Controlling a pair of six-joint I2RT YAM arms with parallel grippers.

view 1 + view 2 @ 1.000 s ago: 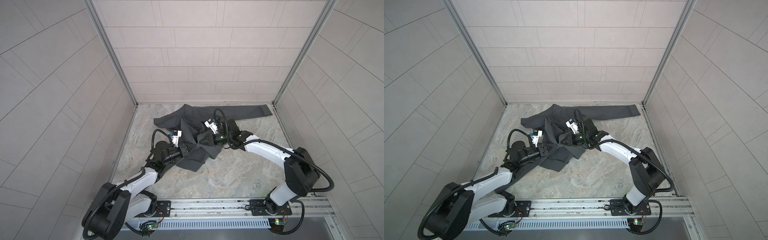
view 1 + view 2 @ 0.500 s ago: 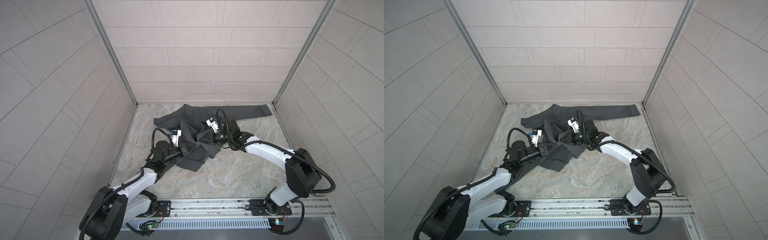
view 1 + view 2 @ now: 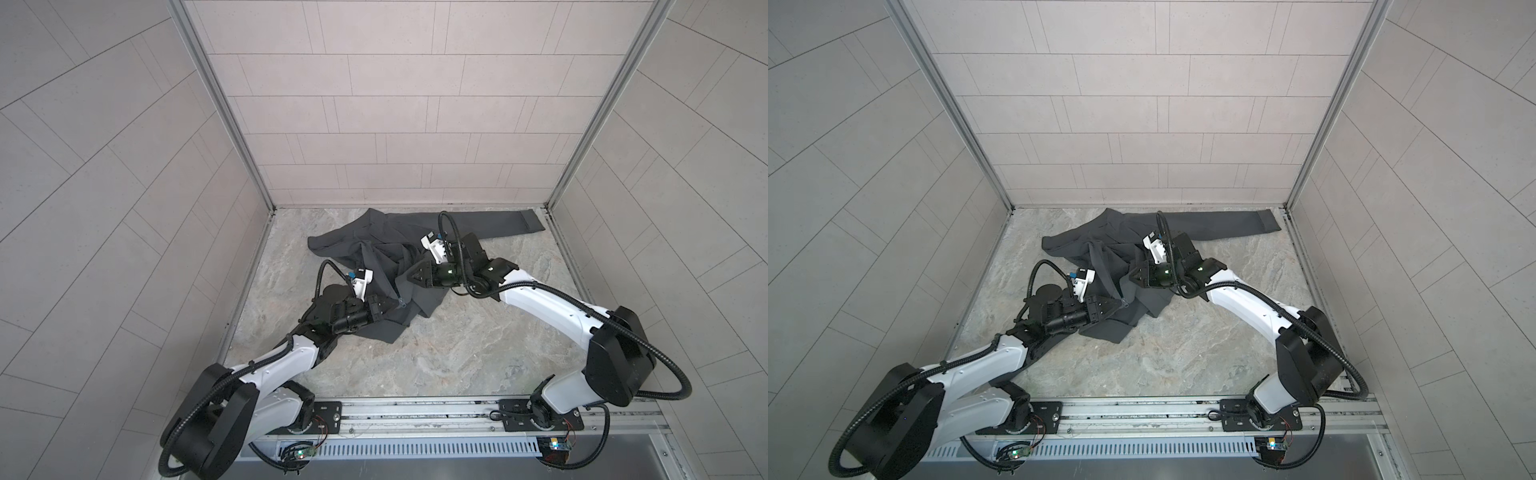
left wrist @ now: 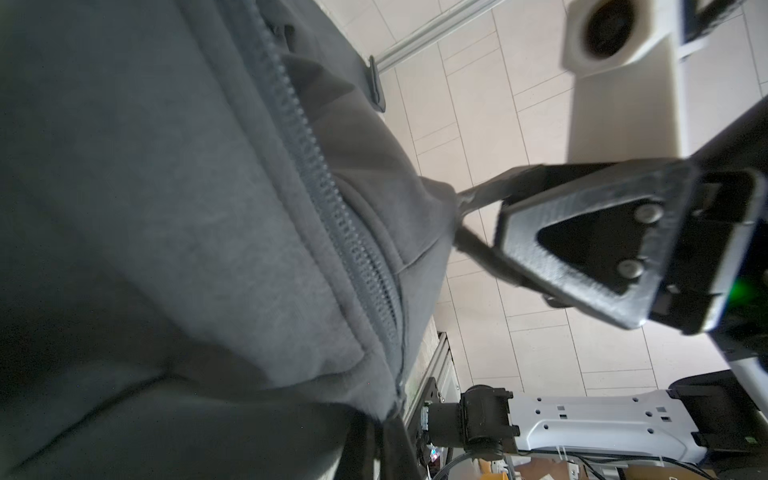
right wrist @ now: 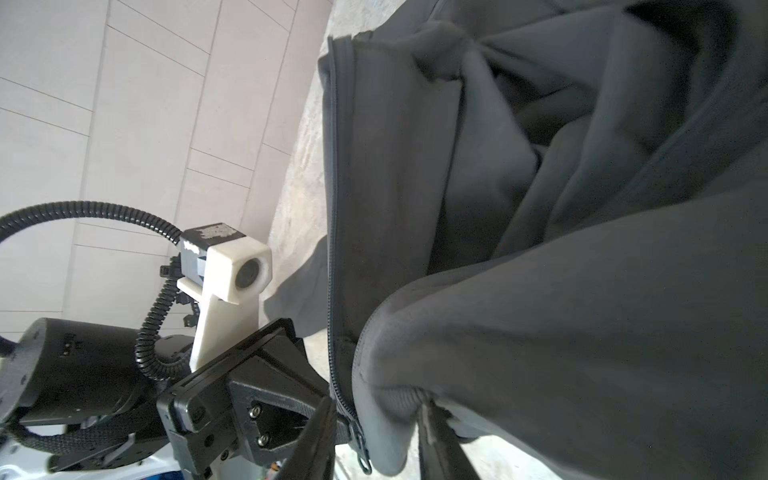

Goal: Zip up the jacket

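Toward the back wall (image 3: 415, 124) we see the jacket (image 3: 376, 245) bunched, one sleeve (image 3: 498, 222) along the wall's foot, bare marbled floor (image 3: 457, 345) in front. Our left gripper (image 3: 391, 304) pinches its toothed zipper (image 4: 324, 187) edge; our right gripper (image 3: 409, 277), shifted slightly rightward since a second ago, stands parted around soft matte fabric.

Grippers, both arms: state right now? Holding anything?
Left gripper: closed, pinching the jacket by its zipper edge.
Right gripper: open, fingers apart around a jacket fold; no firm clamp visible.
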